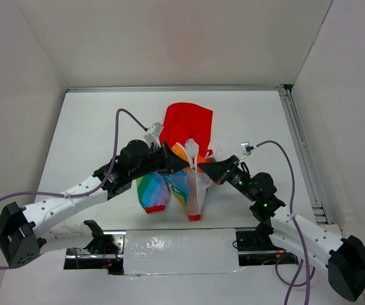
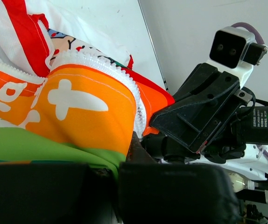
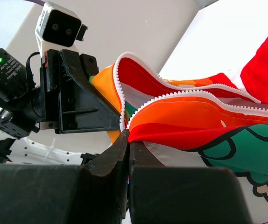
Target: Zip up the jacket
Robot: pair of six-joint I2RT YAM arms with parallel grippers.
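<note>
The jacket [image 1: 185, 149] is held up off the table between both arms, red hood at the back, rainbow front panels and a white sleeve with red cuff hanging down. My left gripper [image 1: 181, 162] is shut on the jacket's left front edge [image 2: 85, 109], by the white zipper teeth [image 2: 124, 79]. My right gripper [image 1: 199, 166] is shut on the right front edge [image 3: 180, 123], where orange and red fabric meet the zipper teeth [image 3: 194, 93]. The two grippers nearly touch; each shows in the other's wrist view. The zipper slider is not visible.
White walls enclose the white table [image 1: 93, 127] on three sides. A metal rail [image 1: 303, 152] runs along the right edge. The arm bases and purple cables [image 1: 122, 127] lie at the near edge.
</note>
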